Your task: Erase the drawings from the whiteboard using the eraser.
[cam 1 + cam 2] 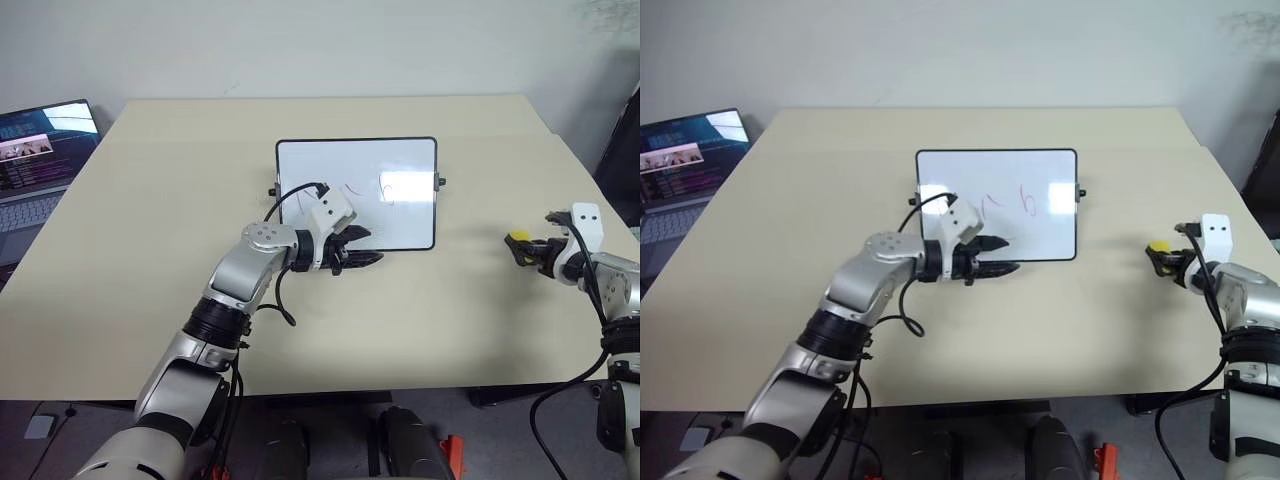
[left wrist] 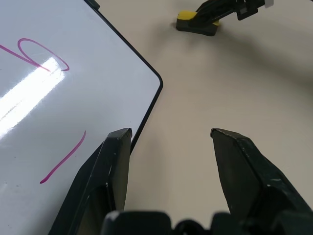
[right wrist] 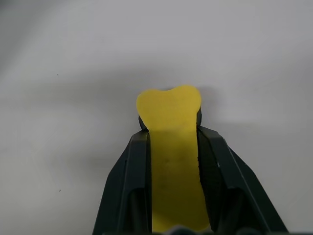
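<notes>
Beige table (image 1: 150, 260) carries the whiteboard (image 1: 400, 162), lying flat, reddish drawings (image 1: 1028, 200) uncleaned. Left gripper (image 1: 368, 248): fingers (image 2: 112, 166) apart, holding nothing, one tip over the board's near edge, the other over bare table. Right gripper (image 1: 521, 248): fingers (image 3: 132, 181) clamped on the yellow eraser (image 3: 168, 110), well apart from the board.

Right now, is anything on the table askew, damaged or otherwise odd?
One small thing: the eraser bulges past the tips of the right gripper, pinched in where the jaws clamp it. The whiteboard lies flat and square on the table, drawings unerased. The left gripper is open at the board's near edge.
</notes>
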`<state>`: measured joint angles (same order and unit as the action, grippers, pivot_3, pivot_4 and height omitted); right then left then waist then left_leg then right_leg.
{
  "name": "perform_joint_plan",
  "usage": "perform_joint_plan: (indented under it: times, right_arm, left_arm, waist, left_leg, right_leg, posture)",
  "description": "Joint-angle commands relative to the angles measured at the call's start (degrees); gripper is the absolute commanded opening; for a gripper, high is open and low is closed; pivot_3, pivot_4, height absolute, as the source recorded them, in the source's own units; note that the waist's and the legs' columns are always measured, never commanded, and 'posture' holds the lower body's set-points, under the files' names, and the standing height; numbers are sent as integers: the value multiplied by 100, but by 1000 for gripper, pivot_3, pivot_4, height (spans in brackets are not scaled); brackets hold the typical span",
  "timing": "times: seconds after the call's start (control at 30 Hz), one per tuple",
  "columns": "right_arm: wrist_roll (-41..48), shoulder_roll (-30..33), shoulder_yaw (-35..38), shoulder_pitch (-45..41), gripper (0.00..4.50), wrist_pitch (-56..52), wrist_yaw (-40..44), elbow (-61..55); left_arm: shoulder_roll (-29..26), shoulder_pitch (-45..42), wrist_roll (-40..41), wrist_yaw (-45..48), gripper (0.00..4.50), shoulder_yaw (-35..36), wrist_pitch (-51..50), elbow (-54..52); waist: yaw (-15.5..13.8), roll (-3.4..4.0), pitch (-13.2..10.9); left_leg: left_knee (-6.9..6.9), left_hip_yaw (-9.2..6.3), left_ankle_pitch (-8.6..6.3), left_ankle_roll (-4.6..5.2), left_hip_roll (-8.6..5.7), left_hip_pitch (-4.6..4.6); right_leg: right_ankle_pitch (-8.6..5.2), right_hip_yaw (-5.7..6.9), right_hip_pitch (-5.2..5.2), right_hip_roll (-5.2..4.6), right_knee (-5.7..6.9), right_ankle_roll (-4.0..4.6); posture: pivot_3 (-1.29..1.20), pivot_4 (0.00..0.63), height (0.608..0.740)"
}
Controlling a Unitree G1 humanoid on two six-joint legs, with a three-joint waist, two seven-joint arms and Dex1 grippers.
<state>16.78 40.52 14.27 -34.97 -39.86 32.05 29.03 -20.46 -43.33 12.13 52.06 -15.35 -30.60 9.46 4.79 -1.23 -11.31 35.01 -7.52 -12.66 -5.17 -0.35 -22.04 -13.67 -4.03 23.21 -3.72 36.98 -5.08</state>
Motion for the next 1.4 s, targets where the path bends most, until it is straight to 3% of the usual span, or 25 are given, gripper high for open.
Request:
perform_joint_plan:
  times: [0.03, 0.17, 0.3, 0.5, 0.67, 0.93, 1.03, 1.2, 1.4]
  right_arm:
    - [315, 240, 151, -271, 957, -397, 123, -1272]
    - [611, 199, 142, -616, 957, -1034, -38, -2522]
    - [833, -360, -302, -1307, 957, -1240, -174, -3319]
    - [597, -1600, -1236, -2091, 957, -662, -252, -3223]
    - [-104, -2356, -2118, -2416, 957, 230, -347, -2439]
    - [-1147, -2839, -3140, -2644, 957, 1527, -68, -1357]
    - [-1621, -3296, -3458, -3011, 957, 2229, -148, -288]
    - [-1993, -3809, -3309, -3827, 957, 3220, -578, 1586]
    - [-2351, -4059, -3263, -4199, 957, 3986, -843, 2890]
  left_arm:
    - [-404, -13, 88, -135, 2785, 609, -5, -400]
    - [-1157, 234, 237, -239, 2785, 1308, -238, -700]
    - [-2048, 813, 114, -303, 2785, 1793, -281, -916]
    - [-2276, 1401, 155, -529, 2785, 2096, -64, -1096]
    - [-2137, 1677, 239, -768, 2785, 2107, -228, -1491]
    - [-2188, 1912, 94, -795, 2785, 1790, -390, -1751]
    - [-2109, 1820, 64, -850, 2785, 1685, -412, -1701]
    - [-2048, 1789, -3, -878, 2785, 1513, -392, -1630]
    - [-2053, 1899, 82, -898, 2785, 1537, -515, -1863]
  waist:
    - [26, 3, -2]
    - [65, 9, -4]
    - [85, 9, -3]
    - [-56, 4, -3]
    - [-122, 0, 0]
    - [-94, 1, -1]
    - [-8, 1, -1]
    - [38, 0, 0]
    - [43, 0, 0]
  left_leg:
    - [-1, 0, 0, 0, 1, 1]
    - [-2, -1, 0, 0, 6, 1]
    - [-5, -4, -1, 0, 7, 2]
    - [-3, -19, 0, 0, 5, -10]
    - [0, -27, 0, -1, 6, -45]
    - [-3, -24, 0, -1, 6, -45]
    - [-3, -25, 0, -1, 7, -43]
    - [-4, -25, 0, -2, 8, -41]
    - [-14, -25, 0, -2, 8, -43]
  right_leg:
    - [0, 0, 1, 0, 1, 0]
    - [-1, 0, 8, 3, 8, 0]
    - [-2, 1, 7, 4, 6, -1]
    - [0, 17, 8, 3, 3, 2]
    - [3, 27, 37, 2, 4, 7]
    - [6, 26, 46, 3, 11, 11]
    - [6, 27, 46, 3, 14, 12]
    - [8, 25, 50, 5, 20, 16]
    - [8, 26, 54, 4, 18, 16]
  posture:
    - [0, 150, 740]
    - [0, 150, 740]
    - [0, 150, 740]
    - [0, 150, 740]
    - [0, 150, 740]
    - [0, 150, 740]
    - [0, 150, 740]
    - [0, 150, 740]
    - [0, 150, 740]
